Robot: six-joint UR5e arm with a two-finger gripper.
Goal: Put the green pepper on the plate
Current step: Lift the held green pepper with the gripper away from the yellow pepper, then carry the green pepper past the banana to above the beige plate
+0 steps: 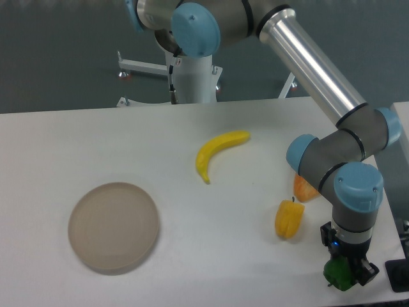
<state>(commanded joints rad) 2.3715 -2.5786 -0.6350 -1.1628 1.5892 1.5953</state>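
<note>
green pepper (337,276): i saw it at the table's near right corner, under the wrist, well apart from the plate.
gripper (346,271): my jaws sat narrow around the green pepper, holding it.
plate (114,228): lay flat, near left.
yellow pepper (289,219): just left of the arm.
banana (217,152): centre, further back.
orange fruit (304,189): partly hidden behind the arm.

Silver tubular arm (313,61) with grey joints, light-blue caps, black hand (348,267).

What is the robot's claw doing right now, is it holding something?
Gripper: closed on the green pepper, near the table's front right edge, far from the plate.
</note>
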